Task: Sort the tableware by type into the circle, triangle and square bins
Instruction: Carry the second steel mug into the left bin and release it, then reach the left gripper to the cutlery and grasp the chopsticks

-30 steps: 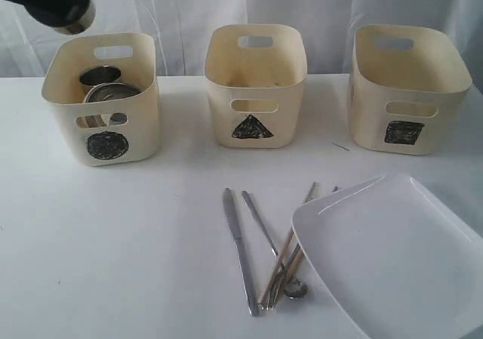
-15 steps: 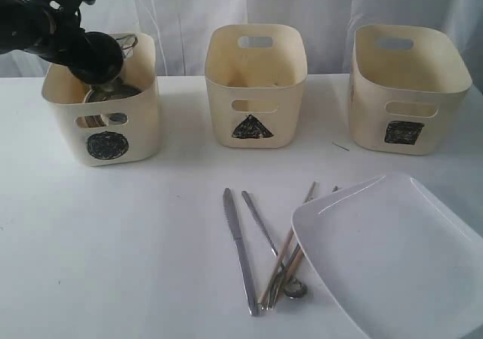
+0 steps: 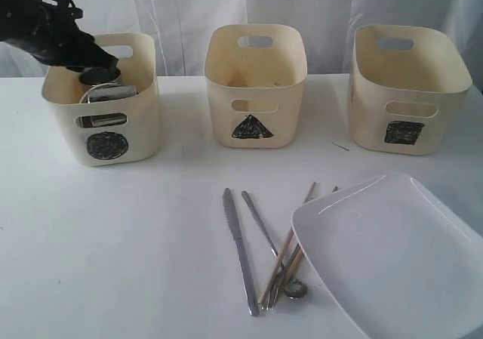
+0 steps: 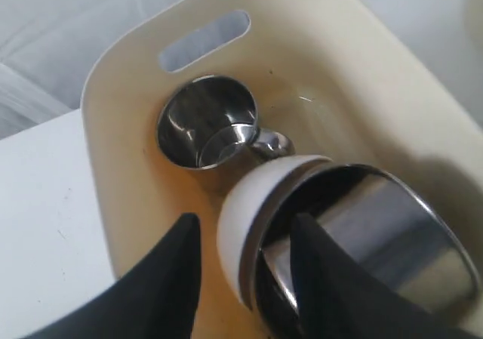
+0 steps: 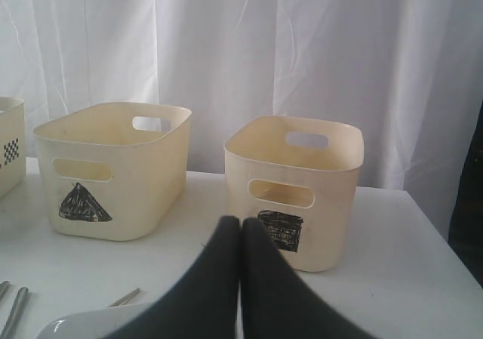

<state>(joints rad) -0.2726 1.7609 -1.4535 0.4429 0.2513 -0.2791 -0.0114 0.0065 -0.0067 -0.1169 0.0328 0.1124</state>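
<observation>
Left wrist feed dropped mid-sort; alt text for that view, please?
The open left gripper hangs over the cream bin, fingers either side of the rim of a white bowl. A steel bowl nests in it; a steel cup sits beside.

A white desk [image 3: 113, 241] carries three cream bins in a row along its far side: the circle bin [image 3: 134, 131] at left, the triangle bin [image 3: 255, 82] in the middle and the square bin [image 3: 404, 97] at right, well apart from one another. Near the front lie a steel knife [image 3: 240, 248], a spoon [image 3: 264, 229] and wooden chopsticks [image 3: 290, 248], the latter two crossing, just beside a large white square plate [image 3: 392, 256] at near right.
</observation>
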